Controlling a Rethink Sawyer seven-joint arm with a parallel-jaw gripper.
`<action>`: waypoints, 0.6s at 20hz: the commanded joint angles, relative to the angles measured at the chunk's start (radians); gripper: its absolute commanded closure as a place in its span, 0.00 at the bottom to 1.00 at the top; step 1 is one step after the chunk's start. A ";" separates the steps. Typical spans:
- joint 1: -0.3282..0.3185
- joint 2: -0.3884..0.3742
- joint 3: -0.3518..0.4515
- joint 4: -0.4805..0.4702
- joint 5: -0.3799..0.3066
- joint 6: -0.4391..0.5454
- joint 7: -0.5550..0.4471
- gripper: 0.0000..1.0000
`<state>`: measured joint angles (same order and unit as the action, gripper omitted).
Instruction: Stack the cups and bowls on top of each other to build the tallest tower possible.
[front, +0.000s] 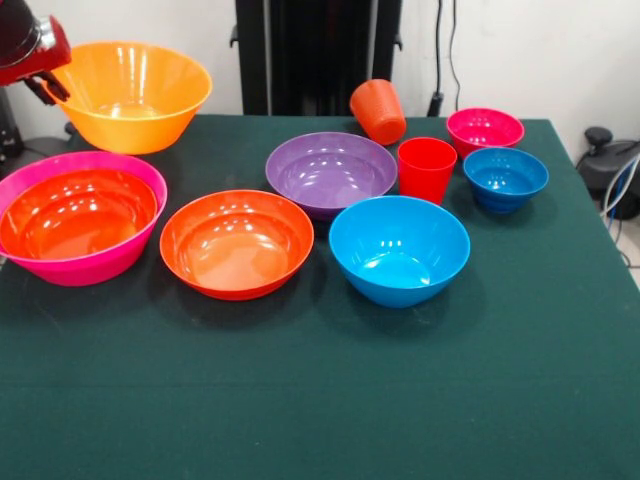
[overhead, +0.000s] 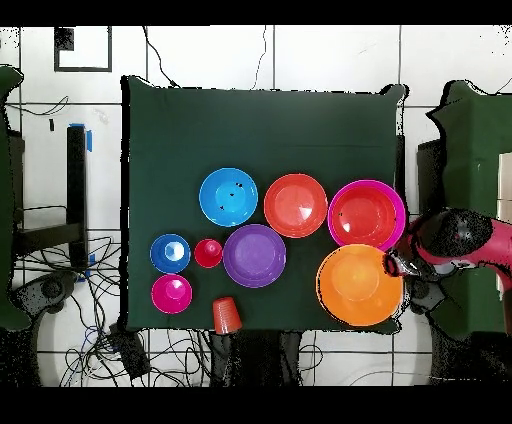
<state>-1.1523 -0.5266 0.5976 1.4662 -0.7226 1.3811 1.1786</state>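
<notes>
My gripper (front: 47, 88) is at the far left, shut on the rim of the big yellow-orange bowl (front: 130, 95); it also shows in the overhead view (overhead: 393, 265), beside that bowl (overhead: 355, 285). The big pink bowl (front: 100, 268) holds one red-orange bowl (front: 80, 215). The other red-orange bowl (front: 237, 243), the purple bowl (front: 331, 172) and the medium blue bowl (front: 399, 250) stand apart mid-table. The red cup (front: 426, 168) stands upright. The orange cup (front: 378, 110) lies tipped at the far edge. The small magenta bowl (front: 485, 130) and the small blue bowl (front: 505, 178) sit at the right.
The green table cloth (front: 320, 400) stretches bare towards the camera. The black pedestal (front: 315, 50) stands behind the far edge. Cables and a dark object (front: 610, 170) lie off the table's right side.
</notes>
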 joint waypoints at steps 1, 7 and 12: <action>0.077 0.004 0.046 -0.101 -0.072 0.124 -0.385 1.00; 0.067 -0.035 0.067 -0.084 -0.061 0.143 -0.406 1.00; 0.058 -0.084 0.077 -0.058 -0.057 0.155 -0.396 1.00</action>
<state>-1.1346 -0.5575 0.6256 1.4270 -0.7272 1.4529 1.1784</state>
